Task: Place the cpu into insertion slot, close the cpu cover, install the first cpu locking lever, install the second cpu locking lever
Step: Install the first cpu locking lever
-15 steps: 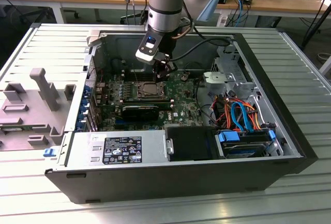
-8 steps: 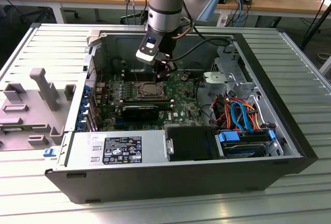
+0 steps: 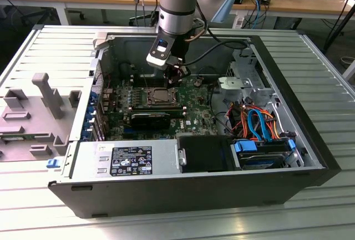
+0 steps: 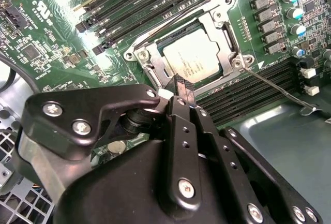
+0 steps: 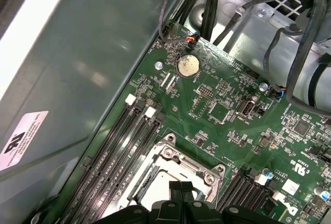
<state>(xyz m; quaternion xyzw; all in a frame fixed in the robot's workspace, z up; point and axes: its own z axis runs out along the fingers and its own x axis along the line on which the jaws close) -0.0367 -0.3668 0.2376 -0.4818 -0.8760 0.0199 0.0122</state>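
Observation:
The cpu (image 4: 192, 57), a silver-grey square, lies in the insertion slot (image 3: 161, 97) on the green motherboard. The cpu cover (image 4: 229, 36), a silver frame, lies flat over the chip's edges. A thin locking lever (image 4: 274, 85) sticks out from one socket corner across the memory slots, away from the frame. My gripper (image 4: 183, 85) hovers just above the socket's edge with its black fingers together and nothing between them. It also shows in the exterior view (image 3: 176, 78), and in the first wrist view my gripper (image 5: 181, 187) is over the cover (image 5: 178, 163).
Long black memory slots (image 4: 155, 1) flank the socket on both sides. The case wall (image 5: 77, 79) rises close beside one bank. A black block (image 3: 150, 121), the power supply (image 3: 125, 159) and a cable bundle (image 3: 255, 121) fill the case. A grey fixture (image 3: 33, 112) stands outside.

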